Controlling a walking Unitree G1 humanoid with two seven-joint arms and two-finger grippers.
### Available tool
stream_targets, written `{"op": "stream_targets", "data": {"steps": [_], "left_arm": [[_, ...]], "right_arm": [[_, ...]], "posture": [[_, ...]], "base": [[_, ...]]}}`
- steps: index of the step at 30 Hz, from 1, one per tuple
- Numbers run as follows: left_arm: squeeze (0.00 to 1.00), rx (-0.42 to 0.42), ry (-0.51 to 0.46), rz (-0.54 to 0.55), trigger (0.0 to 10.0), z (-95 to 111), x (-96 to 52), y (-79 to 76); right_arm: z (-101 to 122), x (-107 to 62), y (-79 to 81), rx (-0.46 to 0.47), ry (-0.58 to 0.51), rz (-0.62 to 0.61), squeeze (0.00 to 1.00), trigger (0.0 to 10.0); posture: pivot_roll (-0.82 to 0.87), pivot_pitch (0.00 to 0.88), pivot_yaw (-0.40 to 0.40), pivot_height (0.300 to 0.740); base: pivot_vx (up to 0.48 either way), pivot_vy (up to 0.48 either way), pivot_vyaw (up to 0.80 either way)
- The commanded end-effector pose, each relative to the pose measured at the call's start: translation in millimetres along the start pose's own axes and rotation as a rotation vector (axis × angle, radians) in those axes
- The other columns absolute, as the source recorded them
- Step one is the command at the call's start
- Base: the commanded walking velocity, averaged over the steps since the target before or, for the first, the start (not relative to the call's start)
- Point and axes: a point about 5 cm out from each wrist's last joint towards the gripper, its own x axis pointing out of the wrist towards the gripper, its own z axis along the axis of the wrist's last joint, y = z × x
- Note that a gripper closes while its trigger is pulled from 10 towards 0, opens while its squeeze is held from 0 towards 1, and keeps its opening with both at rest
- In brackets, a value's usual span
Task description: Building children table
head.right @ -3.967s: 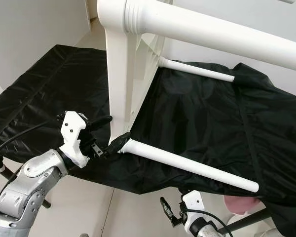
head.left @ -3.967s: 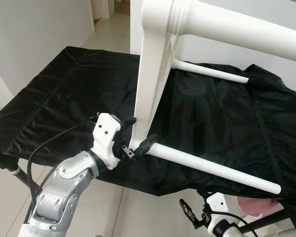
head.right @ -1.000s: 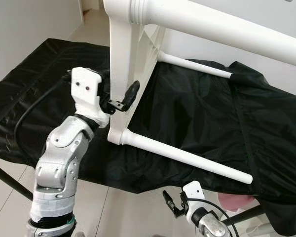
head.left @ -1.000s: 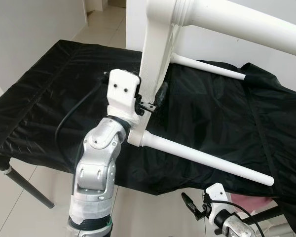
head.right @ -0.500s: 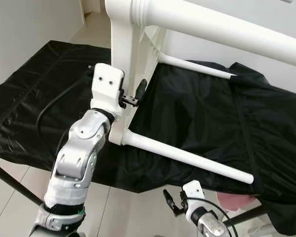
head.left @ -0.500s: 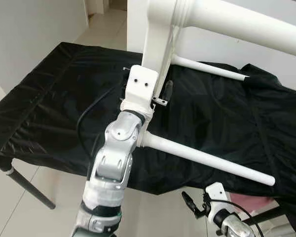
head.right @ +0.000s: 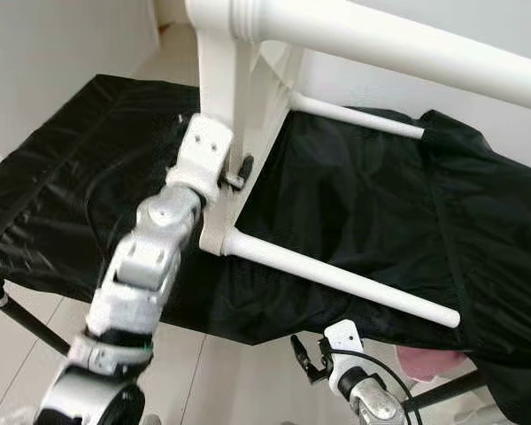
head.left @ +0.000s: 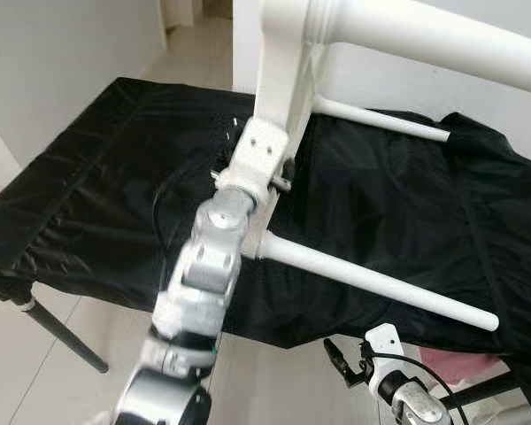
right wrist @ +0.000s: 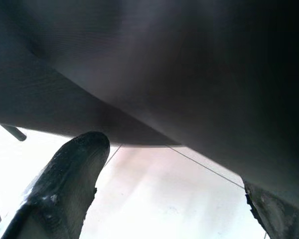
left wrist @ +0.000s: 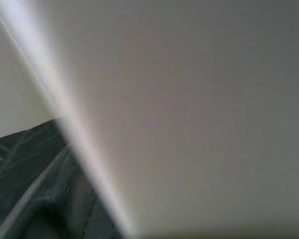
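White plastic children table (head.left: 283,97) lies on its side on the black-draped bench (head.left: 106,168), legs fitted. My left gripper (head.right: 239,173) sits against its frame, grip unreadable. Right gripper (right wrist: 164,199), spread, hangs low. I judge only righting is left.

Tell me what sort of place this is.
Probably a room in a home, set up as a work area: pale tiled floor, plain white walls, and a black-covered table bearing a white children's table on its side.
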Motion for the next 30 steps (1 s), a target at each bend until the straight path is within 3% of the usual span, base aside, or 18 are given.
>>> {"op": "stream_targets", "data": {"steps": [1, 4, 9, 16, 18, 22, 27, 30], "left_arm": [[0.00, -0.041, 0.041, 0.283, 0.0, 0.3, 3.9, 13.0], [0.00, -0.041, 0.041, 0.283, 0.0, 0.3, 3.9, 13.0], [0.00, -0.026, 0.033, 0.428, 0.0, -3.2, 0.4, 40.3], [0.00, 0.011, 0.016, 0.509, 0.0, -4.6, -8.8, 57.0], [0.00, 0.021, 0.019, 0.552, 0.0, -6.3, -15.4, 65.1], [0.00, 0.017, -0.004, 0.670, 0.0, -10.3, -49.3, 90.6], [0.00, 0.026, -0.033, 0.681, 0.0, -8.7, -62.9, 97.2], [0.00, 0.026, -0.033, 0.681, 0.0, -8.7, -62.9, 97.2]], "right_arm": [[-2.8, -1.6, 0.4, 0.005, 0.008, -0.010, 0.00, 10.0], [-2.8, -1.6, 0.4, 0.005, 0.008, -0.010, 0.00, 10.0], [-3.3, -0.7, 1.9, 0.009, 0.008, -0.019, 0.00, 10.0], [-3.4, -1.2, 0.5, 0.009, 0.008, -0.028, 0.00, 10.0], [-3.8, -1.7, -0.4, 0.009, 0.010, -0.032, 0.00, 10.0], [-4.8, -2.4, -4.5, 0.007, 0.022, -0.032, 0.00, 10.0], [-2.8, 0.2, -8.3, -0.005, 0.029, -0.021, 0.00, 10.0], [-2.8, 0.2, -8.3, -0.005, 0.029, -0.021, 0.00, 10.0]], "posture": [[-0.02, 0.000, -0.006, 0.740], [-0.02, 0.000, -0.006, 0.740], [-0.02, 0.000, -0.006, 0.740], [-0.02, 0.000, -0.006, 0.740], [-0.02, 0.000, -0.006, 0.740], [0.01, 0.000, -0.036, 0.740], [0.02, 0.000, -0.056, 0.740], [0.02, 0.000, -0.056, 0.740]], "base": [[0.000, 0.000, 0.00], [0.000, 0.000, 0.00], [0.000, 0.000, 0.00], [0.000, 0.000, 0.00], [0.000, 0.000, 0.00], [0.000, 0.000, 0.00], [0.000, 0.000, 0.00], [0.000, 0.000, 0.00]]}}
